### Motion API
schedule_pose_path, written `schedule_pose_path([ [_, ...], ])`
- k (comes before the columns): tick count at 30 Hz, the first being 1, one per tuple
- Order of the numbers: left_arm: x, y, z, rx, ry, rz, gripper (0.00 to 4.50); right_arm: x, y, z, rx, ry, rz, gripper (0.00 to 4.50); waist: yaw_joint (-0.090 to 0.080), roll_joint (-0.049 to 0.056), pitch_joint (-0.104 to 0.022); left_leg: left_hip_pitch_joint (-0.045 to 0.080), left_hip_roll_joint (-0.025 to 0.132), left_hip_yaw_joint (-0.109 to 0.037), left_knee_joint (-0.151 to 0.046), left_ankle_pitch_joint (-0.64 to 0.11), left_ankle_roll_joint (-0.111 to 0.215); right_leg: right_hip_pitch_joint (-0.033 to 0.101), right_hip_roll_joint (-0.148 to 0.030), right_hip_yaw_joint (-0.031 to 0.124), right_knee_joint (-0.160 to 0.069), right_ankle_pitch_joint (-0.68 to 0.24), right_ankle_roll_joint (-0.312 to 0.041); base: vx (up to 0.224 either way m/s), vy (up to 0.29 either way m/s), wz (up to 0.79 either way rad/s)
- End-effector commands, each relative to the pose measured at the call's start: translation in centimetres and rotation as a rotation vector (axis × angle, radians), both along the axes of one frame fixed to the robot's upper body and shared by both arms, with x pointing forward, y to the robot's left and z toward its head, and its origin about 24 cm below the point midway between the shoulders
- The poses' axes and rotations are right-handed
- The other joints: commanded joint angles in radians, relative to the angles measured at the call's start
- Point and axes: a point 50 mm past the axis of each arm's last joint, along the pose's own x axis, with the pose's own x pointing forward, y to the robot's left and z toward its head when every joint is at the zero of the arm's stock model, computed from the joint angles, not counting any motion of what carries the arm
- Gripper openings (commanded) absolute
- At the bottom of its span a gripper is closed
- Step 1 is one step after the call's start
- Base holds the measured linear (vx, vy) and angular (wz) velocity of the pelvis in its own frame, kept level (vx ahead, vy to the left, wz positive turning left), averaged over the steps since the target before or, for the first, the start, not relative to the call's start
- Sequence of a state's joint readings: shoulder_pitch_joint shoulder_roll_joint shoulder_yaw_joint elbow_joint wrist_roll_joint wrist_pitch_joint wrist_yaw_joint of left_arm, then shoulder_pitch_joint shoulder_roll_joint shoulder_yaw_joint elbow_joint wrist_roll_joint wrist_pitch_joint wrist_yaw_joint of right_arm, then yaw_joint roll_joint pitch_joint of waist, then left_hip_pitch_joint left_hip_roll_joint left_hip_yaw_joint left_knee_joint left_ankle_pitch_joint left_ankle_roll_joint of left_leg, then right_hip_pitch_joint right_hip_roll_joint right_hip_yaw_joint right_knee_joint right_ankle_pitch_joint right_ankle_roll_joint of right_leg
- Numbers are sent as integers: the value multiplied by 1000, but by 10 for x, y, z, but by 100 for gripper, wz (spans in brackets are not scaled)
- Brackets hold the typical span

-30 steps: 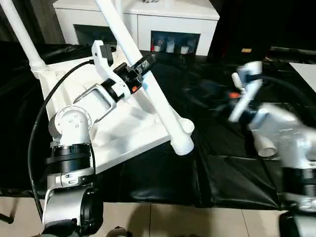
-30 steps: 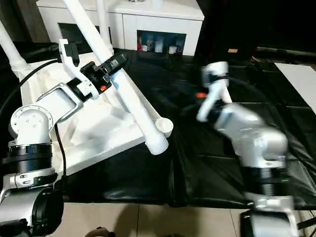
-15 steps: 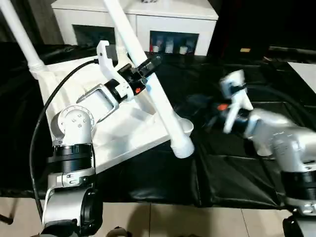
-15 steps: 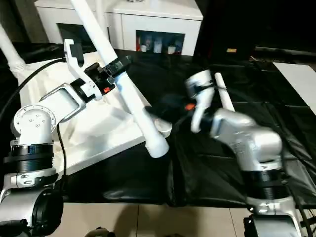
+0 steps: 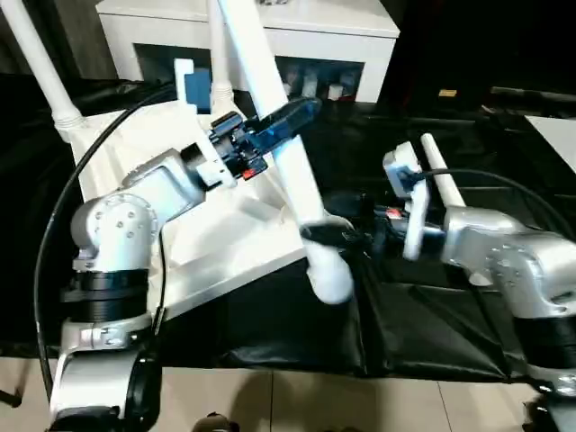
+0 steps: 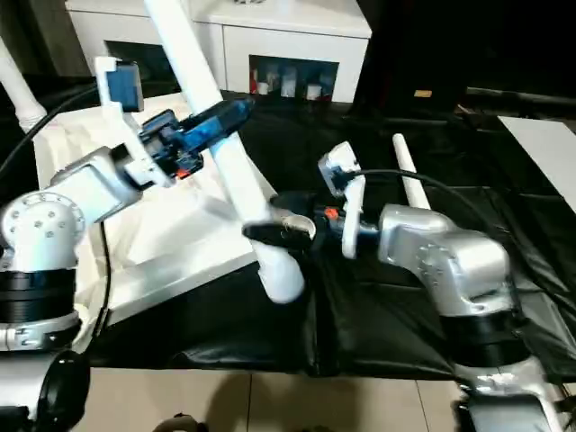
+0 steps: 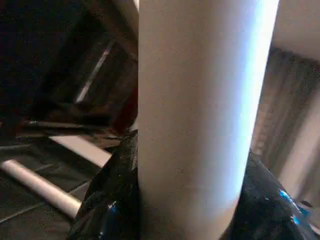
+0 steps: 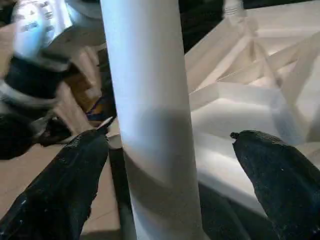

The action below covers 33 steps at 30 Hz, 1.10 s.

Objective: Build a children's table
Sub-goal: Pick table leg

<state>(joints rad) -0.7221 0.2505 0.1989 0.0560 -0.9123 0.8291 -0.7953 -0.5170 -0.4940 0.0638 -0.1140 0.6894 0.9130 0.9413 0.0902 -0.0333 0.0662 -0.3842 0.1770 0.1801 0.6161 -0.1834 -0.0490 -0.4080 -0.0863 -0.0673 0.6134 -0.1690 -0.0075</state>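
Note:
The white tabletop (image 5: 225,247) lies upside down on black sheeting, ribs up. One leg (image 5: 40,67) stands in its far left corner socket and another (image 5: 216,54) rises at the back. My left gripper (image 5: 301,110) is shut on a third leg (image 5: 297,180), holding it slanted with its wide lower end over the near right corner. In the left wrist view this leg (image 7: 200,100) sits tight between the black fingers (image 7: 107,210). My right gripper (image 5: 326,236) is open, its fingers (image 8: 280,175) on either side of that leg's lower part (image 8: 150,125). A fourth leg (image 5: 436,171) lies on the sheeting behind my right arm.
A white cabinet (image 5: 297,36) with glass doors stands behind the work. Black sheeting (image 5: 423,306) covers the platform, with tiled floor (image 5: 360,405) along its near edge. A flat white board (image 5: 562,126) shows at the far right.
My right arm has swung left from the sheeting to the held leg, and its open fingers now straddle the lower end. The left gripper has tipped the leg a little steeper.

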Motion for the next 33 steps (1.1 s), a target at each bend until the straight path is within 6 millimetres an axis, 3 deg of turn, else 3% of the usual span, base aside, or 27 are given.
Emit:
schedule_pose_path([
  [1, -4, -3, 13, -7, -61, -49, 172, -5, -4, 5, 7, -7, 32, 450, 1, 0, -78, 20, 45, -12, -74, -128, -2, 55, -57, 45, -58, -182, -194, 0, 0, 0],
  [12, -10, -8, 12, 83, -109, -167, 172, -11, 3, -8, -105, -22, 95, 450, -2, -1, -77, 22, 46, -14, -76, -150, -24, 53, -56, 46, -61, -227, -184, 0, 0, 0],
  [22, -10, -21, 11, 140, -147, -223, 172, -14, 15, -19, -160, -10, 161, 450, 0, -10, -77, 19, 46, -12, -74, -140, -14, 56, -60, 47, -61, -228, -187, 0, 0, 0],
  [33, -11, -22, 9, 163, -161, -252, 172, -17, 16, -26, -168, 15, 184, 350, 0, -8, -78, 20, 47, -12, -73, -134, -12, 55, -59, 47, -57, -212, -194, 0, 0, 0],
])
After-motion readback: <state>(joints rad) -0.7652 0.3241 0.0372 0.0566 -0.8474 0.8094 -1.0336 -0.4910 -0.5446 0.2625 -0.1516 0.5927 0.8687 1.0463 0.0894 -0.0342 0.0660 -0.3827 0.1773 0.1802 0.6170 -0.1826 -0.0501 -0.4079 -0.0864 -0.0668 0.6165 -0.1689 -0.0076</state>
